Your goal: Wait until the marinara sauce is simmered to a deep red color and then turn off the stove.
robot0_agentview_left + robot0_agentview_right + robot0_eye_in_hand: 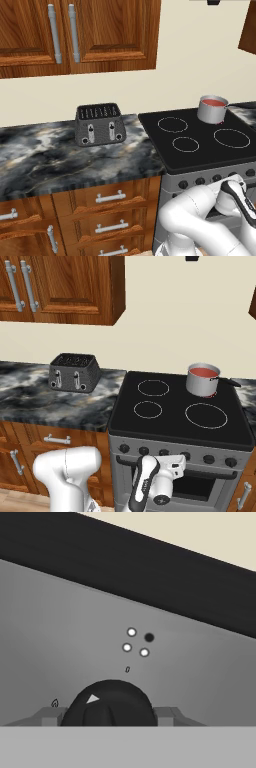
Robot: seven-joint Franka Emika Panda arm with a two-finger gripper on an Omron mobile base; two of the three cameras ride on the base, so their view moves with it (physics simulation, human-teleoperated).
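In the hand view I see the gripper [107, 717] set around a black knob [107, 704] on the stove's grey front panel, with one grey finger [50, 717] to the left of the knob and the other to its right; the fingers stand close against the knob's sides, but I cannot tell whether they actually press on it. The knob carries a white triangular pointer aimed up and to the left. Above it, the panel shows four dots: three white and one dark. In the base views, the arm [150, 481] reaches low against the front of the stove [177, 416], whose black glass top carries four ring burners, three of them white-outlined. One silver saucepan [202, 381] stands on the far right burner, its dark handle pointing right. The marinara sauce [202, 372] inside it reads as a smooth red surface. I count six black knobs in the row on the front panel in the right base view, one partly covered by the hand. One dark slotted toaster [99, 124] stands on the marble counter [60, 160], left of the stove and well apart from the saucepan. Wooden wall cabinets [75, 35] hang above the counter, and wooden drawers [107, 215] sit below it.
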